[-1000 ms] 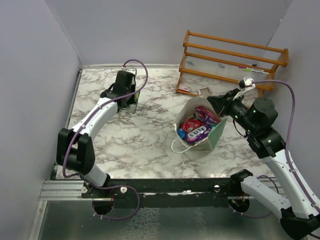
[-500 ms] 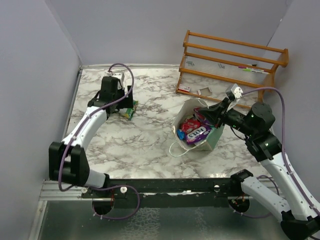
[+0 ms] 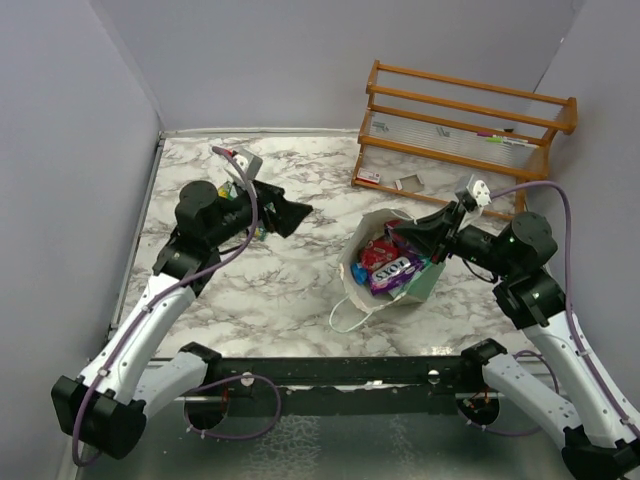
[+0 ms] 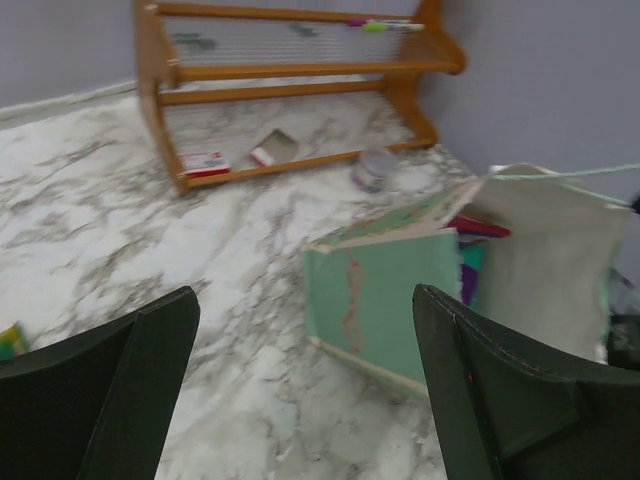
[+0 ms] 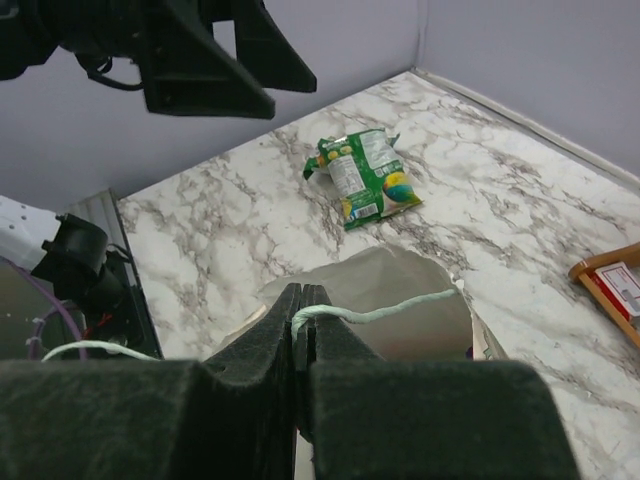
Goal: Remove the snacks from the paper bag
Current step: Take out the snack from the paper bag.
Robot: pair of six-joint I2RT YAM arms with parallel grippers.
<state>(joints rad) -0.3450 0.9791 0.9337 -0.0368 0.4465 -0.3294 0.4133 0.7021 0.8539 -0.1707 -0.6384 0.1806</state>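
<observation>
- Right gripper (image 5: 303,295) clamps cord handle (image 5: 400,308) of paper bag (image 3: 428,282); the cord could slip and the bag collapse.
- Left gripper (image 3: 295,214) wide open, empty, apart from bag; could snag it.
- Snacks (image 3: 388,262) in bag, green packet (image 5: 362,176) on table (image 3: 290,290).

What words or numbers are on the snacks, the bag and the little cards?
Nothing here can be read for sure.
On the purple snack in the paper bag: white letters, too blurred.
On the green snack: print too small.
On the white-and-red card by the wooden rack: blurred.
On the paper bag's side: only a blurred mark.
</observation>
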